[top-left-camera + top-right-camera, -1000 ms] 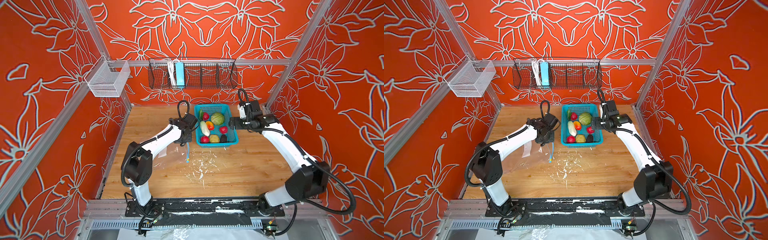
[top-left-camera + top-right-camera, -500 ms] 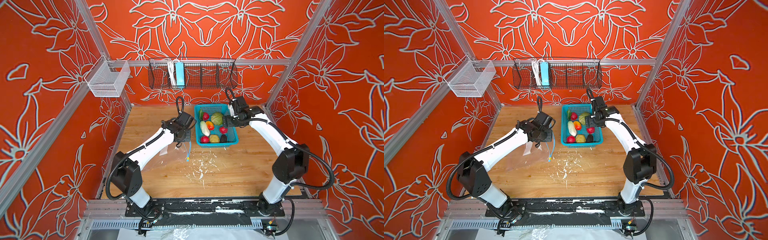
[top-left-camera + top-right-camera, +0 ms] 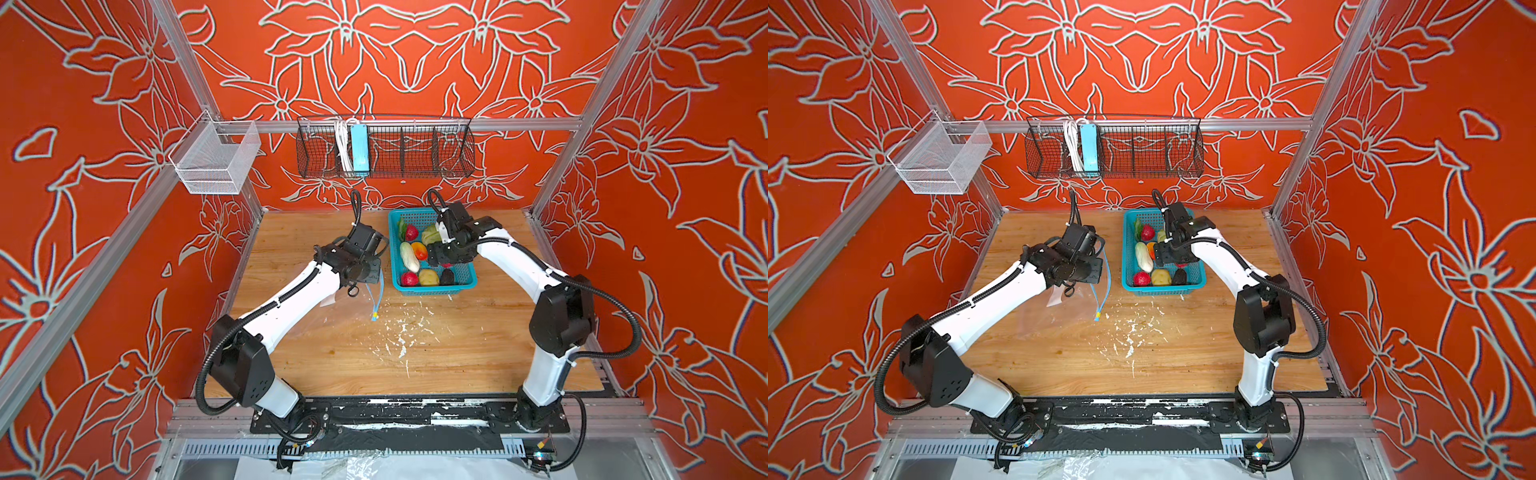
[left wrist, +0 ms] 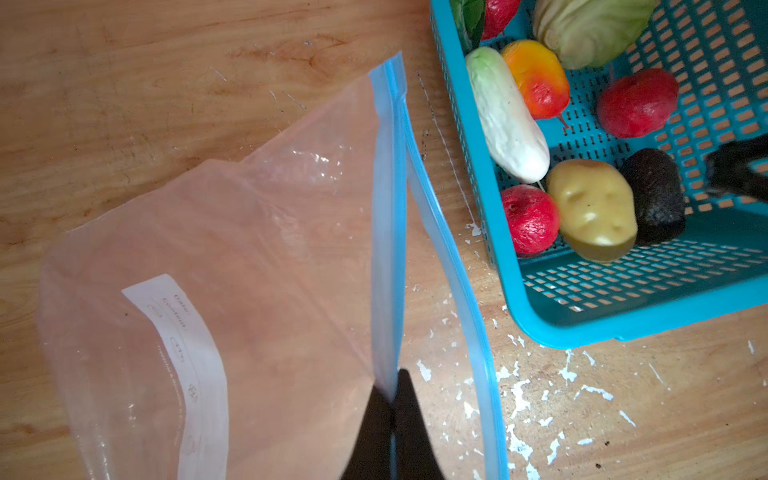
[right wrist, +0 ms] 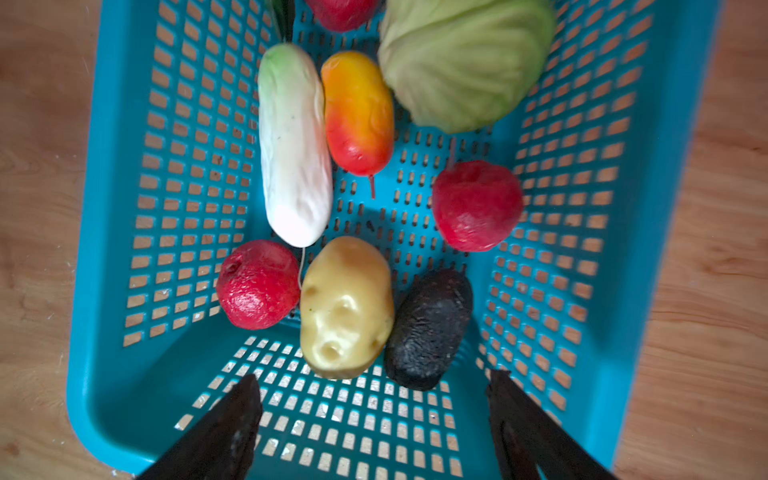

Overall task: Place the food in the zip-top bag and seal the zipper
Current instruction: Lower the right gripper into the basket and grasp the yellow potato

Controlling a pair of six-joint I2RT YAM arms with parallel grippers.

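Observation:
The clear zip-top bag point(image 4: 232, 257) hangs from my left gripper point(image 4: 392, 399), which is shut on one lip of the blue zipper point(image 4: 386, 232). The other lip point(image 4: 457, 282) sags away, so the mouth gapes. In a top view the bag point(image 3: 349, 305) droops to the table beside the teal basket point(image 3: 432, 287). The food lies in the basket: cabbage point(image 5: 465, 62), cucumber point(image 5: 293, 145), orange-red fruit point(image 5: 357, 112), three red berries point(image 5: 478, 205), potato point(image 5: 347, 307), black piece point(image 5: 428, 328). My right gripper point(image 5: 374, 376) hovers open over the basket's near end, holding nothing.
The wooden table point(image 3: 457, 353) is flecked with white flakes point(image 3: 399, 332) in front of the basket. A black wire rack point(image 3: 384, 151) and a white mesh bin point(image 3: 216, 160) hang on the walls above the back edge.
The right gripper has swung from the basket's right rim to above its inside, with the jaws a little narrower. The left arm has swung its elbow outward, still pinching the bag's edge.

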